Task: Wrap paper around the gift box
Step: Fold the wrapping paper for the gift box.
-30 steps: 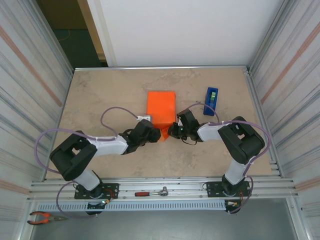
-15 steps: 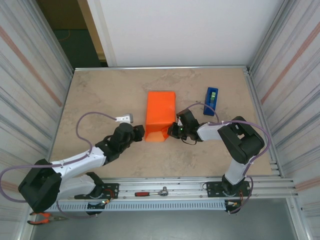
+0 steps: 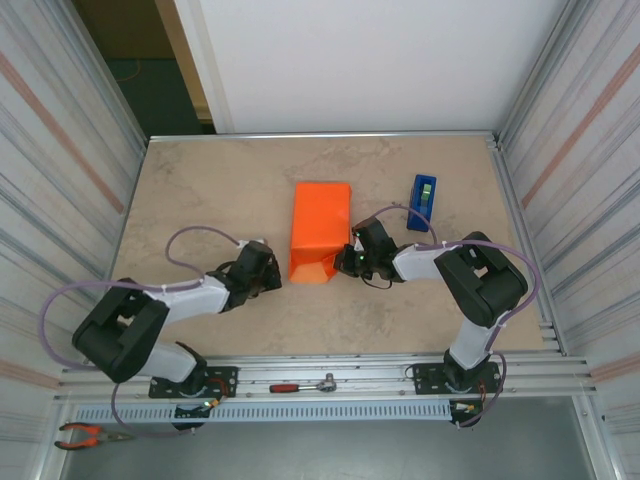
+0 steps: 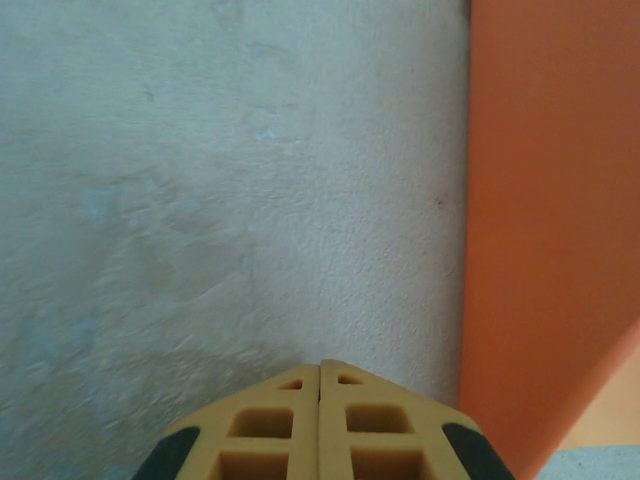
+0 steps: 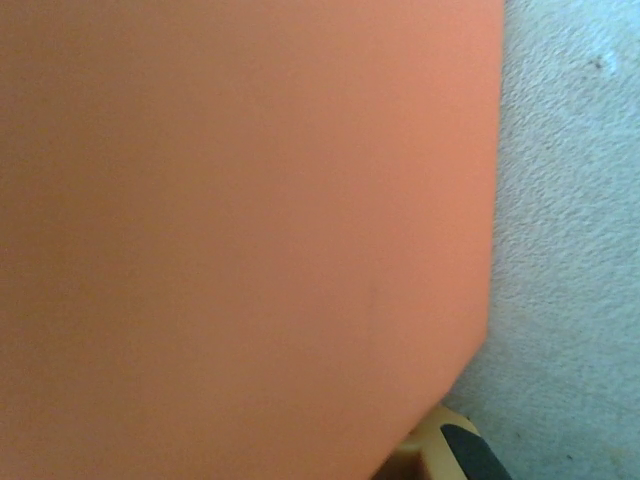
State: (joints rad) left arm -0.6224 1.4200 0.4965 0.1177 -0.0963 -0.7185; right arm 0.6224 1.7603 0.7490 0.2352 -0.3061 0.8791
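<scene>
The paper (image 3: 320,230) has a gripper on either side of its near end; the left gripper (image 3: 272,274) sits at about 8 o'clock from the orange bundle, just beside the near left corner. In the left wrist view, the left gripper (image 4: 320,372) has its yellow pads pressed flat together with nothing between them; the tips point toward 12 o'clock over bare table (image 4: 200,200), and the paper's (image 4: 550,200) straight edge runs just beside them at 3 o'clock.

The right gripper (image 3: 346,262) is at about 4 o'clock from the bundle, against the near right corner where the sheet tapers into a folded flap. Its jaws are closed, but in the right wrist view the paper (image 5: 250,200) lies across the fingers (image 5: 452,456) and leaves just one tip peeking out at 5 o'clock, so we cannot tell whether a fold is pinched.

Outward, the paper is folded into a long upright-sided block in the middle of the table (image 3: 200,190), with its long axis running 12 to 6 o'clock; a blue tape dispenser (image 3: 423,202) stands apart at its 2 o'clock. On the rail at 6 o'clock lie a ratchet wrench (image 3: 305,385) and, further toward 7 o'clock, pliers (image 3: 85,435).
</scene>
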